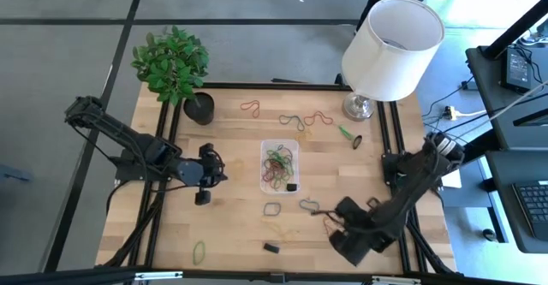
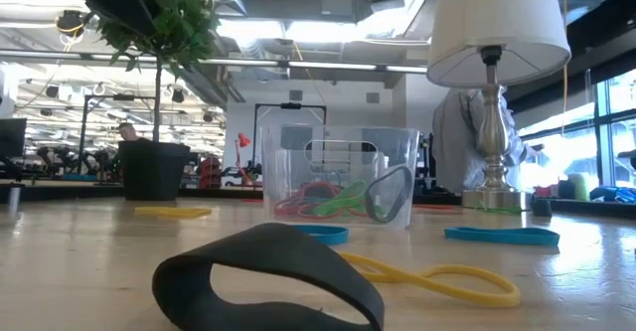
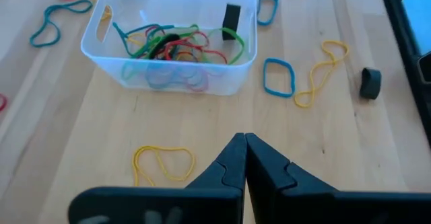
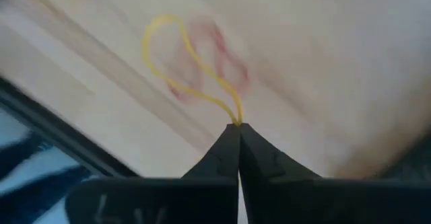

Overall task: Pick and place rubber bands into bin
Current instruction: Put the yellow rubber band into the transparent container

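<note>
The clear bin (image 1: 280,165) sits mid-table with several red, green and blue rubber bands and a black one inside (image 3: 172,42). Loose bands lie around it: red and blue-green ones beyond it (image 1: 300,119), a grey-blue one (image 1: 272,208), a yellow one (image 3: 323,69), a black one (image 1: 271,247) and a green one (image 1: 199,251). My left gripper (image 3: 244,140) hovers shut left of the bin, above a yellow band (image 3: 163,162). My right gripper (image 4: 237,124) is near the table's near right part (image 1: 330,231), shut on a yellow band (image 4: 182,62). Only my left gripper shows in the low view. My right gripper pinches the yellow rubber band by one end of its loop (image 4: 235,118), right at the free ends of the two fingers. The rest of the loop stretches out past the fingertips as a narrow teardrop. I cannot tell whether it is lifted clear of the blurred wood behind it.
A black plant pot (image 1: 199,108) with a green plant stands at the far left corner, a white lamp (image 1: 390,50) at the far right. A green marker-like thing (image 1: 347,134) lies near the lamp. Black frame rails run along the table's left and right edges.
</note>
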